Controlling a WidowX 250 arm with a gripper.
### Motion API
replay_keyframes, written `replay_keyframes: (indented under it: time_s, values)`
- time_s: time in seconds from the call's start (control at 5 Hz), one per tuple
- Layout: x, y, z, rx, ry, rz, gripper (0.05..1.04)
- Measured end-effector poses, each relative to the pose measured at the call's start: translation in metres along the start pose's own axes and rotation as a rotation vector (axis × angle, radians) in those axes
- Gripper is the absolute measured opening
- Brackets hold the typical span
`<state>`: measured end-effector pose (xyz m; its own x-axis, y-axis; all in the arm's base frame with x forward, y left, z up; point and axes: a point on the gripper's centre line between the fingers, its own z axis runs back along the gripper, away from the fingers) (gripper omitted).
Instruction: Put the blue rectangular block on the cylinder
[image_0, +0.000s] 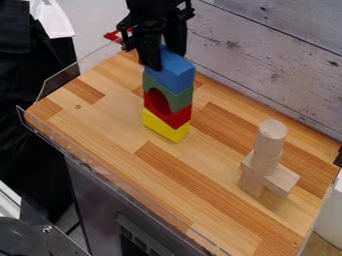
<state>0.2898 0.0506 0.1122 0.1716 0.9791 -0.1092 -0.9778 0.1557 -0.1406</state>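
A dark metal part with a screw (47, 229) sits nearest, in the lower left corner, by the grey cabinet (100, 200) under the table. The tabletop (107, 120) is wood in pale and darker strips, with a clear plastic edging (107, 175) along its near side. White-washed boards (267, 65) stand behind it; to the left are black cloth (20, 115), a white cloth (52, 19) and grey floor (97, 20).

The blue block (179, 75) tops a stack: under it a green arch (182, 101), a red block (179, 119) and a yellow block (160, 128). The gripper (163, 52) hangs at the blue block, overlapping it in the view; I can't tell how far open it is or whether it has hold.

Well apart, toward the right, a plain wooden cylinder (269, 140) stands upright above a wooden plank (277, 179), with a wooden block (250, 185) beneath.
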Motion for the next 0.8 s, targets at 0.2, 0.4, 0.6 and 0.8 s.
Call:
replay_keyframes:
  time_s: [0.2, 0.4, 0.6, 0.8]
  values:
    - [0.000, -0.004, 0.005, -0.008, -0.001, -0.024, 0.530]
    - [-0.002, -0.009, 0.011, -0.009, -0.021, -0.054, 0.530]
    - [-0.016, -0.010, 0.019, 0.008, -0.052, -0.096, 0.530]
    - [-0.049, -0.013, 0.031, 0.026, -0.098, -0.206, 0.530]
